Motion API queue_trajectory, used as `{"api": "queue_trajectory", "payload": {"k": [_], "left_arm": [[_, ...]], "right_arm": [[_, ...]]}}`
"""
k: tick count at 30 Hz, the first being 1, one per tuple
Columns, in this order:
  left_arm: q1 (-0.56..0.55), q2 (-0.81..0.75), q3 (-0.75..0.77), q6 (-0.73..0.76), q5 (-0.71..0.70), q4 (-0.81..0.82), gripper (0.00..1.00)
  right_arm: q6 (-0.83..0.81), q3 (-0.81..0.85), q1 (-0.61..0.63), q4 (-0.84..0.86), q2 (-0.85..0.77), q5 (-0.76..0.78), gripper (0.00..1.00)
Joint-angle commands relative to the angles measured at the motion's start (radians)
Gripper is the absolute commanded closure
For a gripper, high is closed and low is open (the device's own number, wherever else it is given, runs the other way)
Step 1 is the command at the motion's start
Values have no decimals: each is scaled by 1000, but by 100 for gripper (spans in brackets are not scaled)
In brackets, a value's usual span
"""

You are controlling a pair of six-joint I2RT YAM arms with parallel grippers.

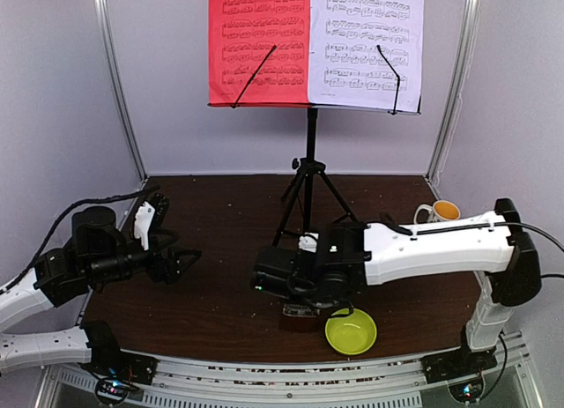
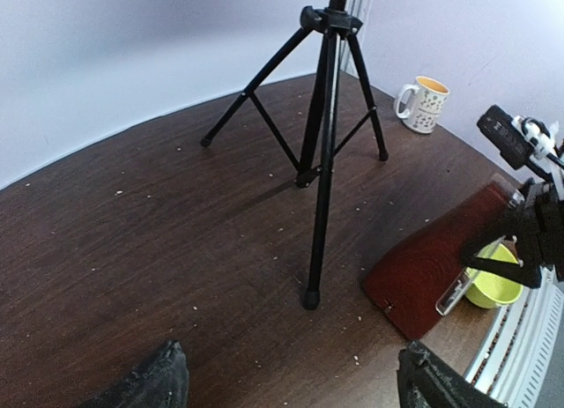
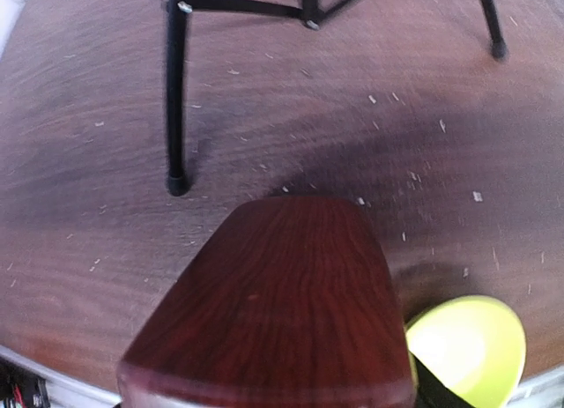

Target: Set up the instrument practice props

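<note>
Down at lower centre, near the worktop's point(image 1: 220, 214) front edge, the metronome point(image 3: 282, 293) sits within the right pincer point(image 1: 300, 302), gripped. The left pincer point(image 1: 187, 262) gapes wide over open wood at left. One stand point(image 1: 309, 152), one red sheet point(image 1: 258, 38), one white sheet point(image 1: 366, 38), one bowl point(image 1: 351, 331), one mug point(image 1: 436, 212).

Low at the left edge, the left arm point(image 1: 53, 280) is folded back, wrist level, and the left claw point(image 1: 182, 263) points toward the middle with both fingers spread wide. The right arm point(image 1: 441, 241) is stretched far across from its base, forearm nearly horizontal, wrist bent down at centre front. The right claw point(image 1: 298, 304) aims at the worktop point(image 1: 220, 223), jaws partly apart, gripping the metronome.
</note>
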Motion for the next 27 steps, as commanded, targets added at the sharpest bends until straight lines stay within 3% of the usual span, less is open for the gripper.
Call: {"api": "queue_trajectory", "payload": {"k": [1, 7, 15, 21, 27], "left_arm": [[-3, -3, -38, -8, 149, 81, 17], [-4, 2, -98, 1, 306, 181, 26], [-3, 86, -130, 82, 342, 209, 31], [-4, 107, -145, 235, 350, 221, 24], [-4, 119, -156, 336, 371, 203, 14]], "right_arm": [[-257, -159, -21, 344, -201, 74, 64], [-475, -438, -102, 734, -421, -78, 70], [-674, -530, -194, 925, -508, -258, 73], [-817, -541, -234, 1001, -527, -432, 75], [-927, -512, -246, 975, -534, -537, 79]]}}
